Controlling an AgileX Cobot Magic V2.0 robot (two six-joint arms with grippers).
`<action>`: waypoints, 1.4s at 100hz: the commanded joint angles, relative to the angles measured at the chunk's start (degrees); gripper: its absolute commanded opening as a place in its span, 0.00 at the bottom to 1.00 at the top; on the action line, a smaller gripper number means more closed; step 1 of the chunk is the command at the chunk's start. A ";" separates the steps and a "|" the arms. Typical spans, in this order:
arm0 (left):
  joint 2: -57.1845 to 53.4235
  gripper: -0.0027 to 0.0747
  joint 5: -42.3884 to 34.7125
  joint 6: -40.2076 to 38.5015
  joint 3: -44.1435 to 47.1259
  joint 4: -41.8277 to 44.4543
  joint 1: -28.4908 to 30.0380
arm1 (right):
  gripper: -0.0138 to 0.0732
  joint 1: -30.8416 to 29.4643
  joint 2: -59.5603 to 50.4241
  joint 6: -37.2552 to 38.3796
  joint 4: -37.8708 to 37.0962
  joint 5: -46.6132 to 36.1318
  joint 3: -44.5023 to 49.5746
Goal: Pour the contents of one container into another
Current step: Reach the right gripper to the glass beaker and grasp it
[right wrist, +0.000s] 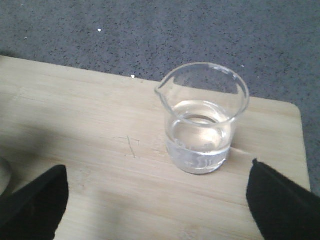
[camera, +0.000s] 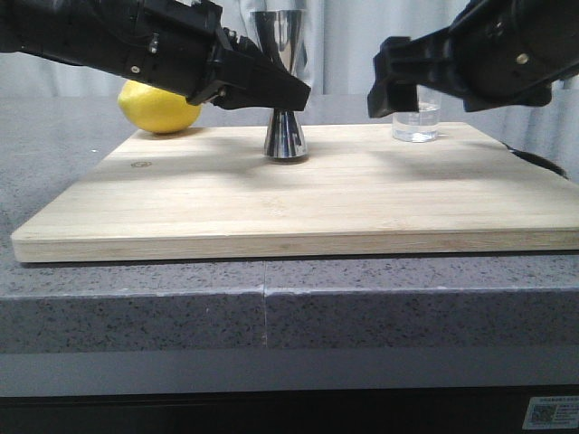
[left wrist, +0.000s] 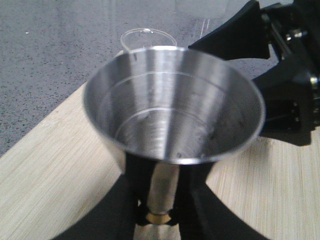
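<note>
The steel jigger [camera: 286,136] stands upright on the wooden board [camera: 298,194] near its middle back. My left gripper [camera: 288,94] is shut on its narrow gold-toned waist [left wrist: 159,217]; the left wrist view looks down into its shiny upper cup [left wrist: 172,102]. The clear glass beaker [right wrist: 202,118] holds some clear liquid and stands on the board at the back right [camera: 417,120]. My right gripper [right wrist: 157,200] is open, its black fingers [right wrist: 280,200] spread wide just short of the beaker, touching nothing.
A yellow lemon [camera: 158,108] lies at the board's back left corner, behind my left arm. The board rests on a grey speckled counter [camera: 271,307] whose front edge runs just below it.
</note>
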 commanded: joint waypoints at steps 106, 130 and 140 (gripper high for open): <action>-2.98 0.01 3.21 -0.10 -1.55 -3.33 0.06 | 0.91 0.01 11.90 13.44 -11.64 -25.98 -5.77; -2.98 0.01 3.21 -0.10 -1.55 -3.33 0.06 | 0.91 -0.35 14.29 13.44 -11.64 -26.12 -7.00; -2.98 0.01 3.21 -0.10 -1.55 -3.33 0.06 | 0.91 -0.45 14.36 13.44 -11.64 -25.75 -7.12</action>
